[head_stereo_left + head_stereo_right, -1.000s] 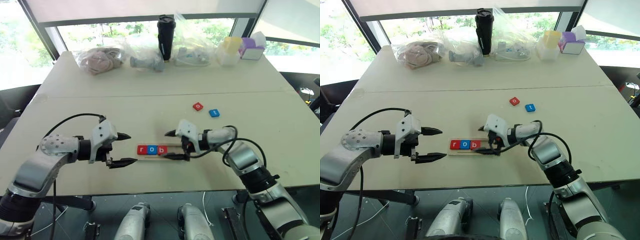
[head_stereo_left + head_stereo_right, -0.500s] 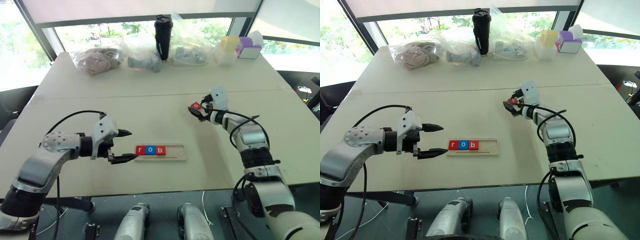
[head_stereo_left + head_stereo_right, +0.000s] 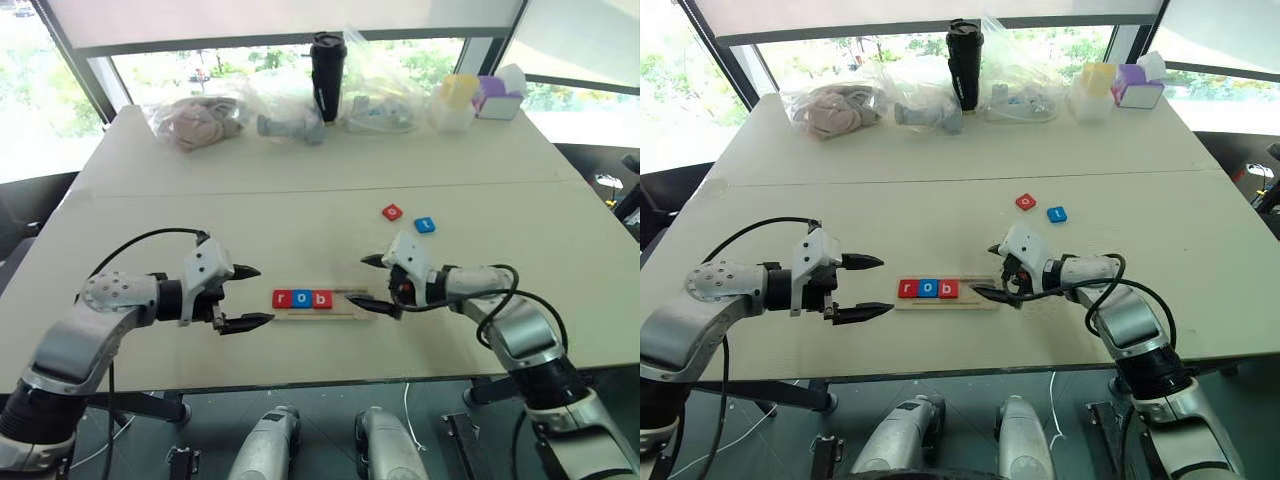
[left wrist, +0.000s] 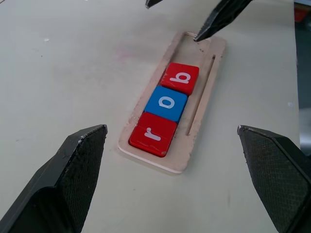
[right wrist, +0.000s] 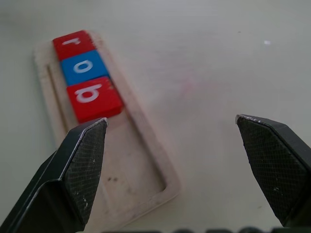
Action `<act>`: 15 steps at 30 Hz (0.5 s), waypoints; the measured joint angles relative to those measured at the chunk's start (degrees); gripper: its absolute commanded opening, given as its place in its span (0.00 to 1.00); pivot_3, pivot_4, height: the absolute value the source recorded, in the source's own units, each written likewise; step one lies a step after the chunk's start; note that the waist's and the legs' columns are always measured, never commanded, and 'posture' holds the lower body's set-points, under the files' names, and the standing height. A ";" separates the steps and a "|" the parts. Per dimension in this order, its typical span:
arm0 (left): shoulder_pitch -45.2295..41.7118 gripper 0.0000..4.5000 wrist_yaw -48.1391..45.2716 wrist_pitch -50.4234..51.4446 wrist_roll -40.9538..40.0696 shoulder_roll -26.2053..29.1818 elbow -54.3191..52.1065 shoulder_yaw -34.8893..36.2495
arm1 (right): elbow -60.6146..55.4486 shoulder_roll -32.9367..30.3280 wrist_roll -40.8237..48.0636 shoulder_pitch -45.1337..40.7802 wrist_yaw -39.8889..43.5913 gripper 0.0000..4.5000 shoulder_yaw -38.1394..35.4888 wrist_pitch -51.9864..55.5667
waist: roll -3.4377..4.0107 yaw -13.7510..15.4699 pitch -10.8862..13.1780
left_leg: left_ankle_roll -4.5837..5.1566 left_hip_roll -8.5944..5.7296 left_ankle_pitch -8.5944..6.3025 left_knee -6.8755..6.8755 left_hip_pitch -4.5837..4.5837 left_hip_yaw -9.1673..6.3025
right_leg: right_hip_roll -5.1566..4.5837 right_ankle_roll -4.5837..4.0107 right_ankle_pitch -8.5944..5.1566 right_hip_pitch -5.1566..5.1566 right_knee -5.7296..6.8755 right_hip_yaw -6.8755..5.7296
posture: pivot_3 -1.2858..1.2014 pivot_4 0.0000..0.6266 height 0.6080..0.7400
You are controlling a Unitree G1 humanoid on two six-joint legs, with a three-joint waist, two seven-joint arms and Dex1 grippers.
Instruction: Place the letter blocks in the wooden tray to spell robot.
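- The wooden tray point(image 3: 322, 301) lay near the front edge of the surface point(image 3: 300, 225), roughly midway between its left and right edges, long side running along that front edge.
- Three letter blocks sat in its groove, touching one another in a row from the tray's left end: a red "r" block point(image 3: 282, 299), a blue "o" block point(image 3: 301, 299) and a red "b" block point(image 3: 321, 299). By my reading, "rob" was done, a little over half the word.
- The right-hand part of the groove point(image 5: 127, 160) was bare, with room for the last two letters.
- Still outside the tray were a second "o" block point(image 3: 392, 212), red, and a blue "t" block point(image 3: 426, 225), as far as its letter could be read. They lay side by side but not touching, well behind the tray toward the middle seam of the surface and right of centre.
- The right claw point(image 3: 373, 281) hung at the tray's empty right end, fingers spread wide and holding nothing; one fingertip looked very close to the tray's end, though contact could not be told.
- The left claw point(image 3: 247, 297) stood just off the tray's left end, also wide open and empty.
- What remained, in my judgement: fetching the red "o", seating it against the "b", then the "t" after it.
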 measured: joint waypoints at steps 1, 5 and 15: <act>-0.01 1.00 0.00 0.00 0.01 0.00 0.00 0.00 | -0.17 -0.15 -0.24 0.01 0.21 0.97 0.30 -0.40 | 0.00 0.01 0.00 | -0.01 0.05 0.00 0.00 0.03 0.00 | 0.00 -0.01 0.00 0.02 0.00 0.00 | 0.52 0.24 1.00; -0.25 1.00 0.00 0.00 0.10 0.00 0.01 -0.01 | 0.17 0.08 -2.15 -0.03 0.11 0.97 2.19 -1.70 | 0.00 0.16 0.00 | 0.06 0.19 0.06 -0.04 0.04 0.00 | 0.18 -0.22 0.12 0.00 -0.01 -0.01 | 0.52 0.24 1.00; -0.79 1.00 0.34 0.25 0.31 -0.01 0.01 -0.05 | 4.85 2.95 -6.71 -2.28 -1.79 0.97 5.24 -5.69 | -0.01 0.24 0.00 | 0.06 0.19 0.06 -0.06 0.04 0.03 | 0.21 -0.20 0.11 -0.01 -0.04 -0.01 | 0.52 0.24 1.00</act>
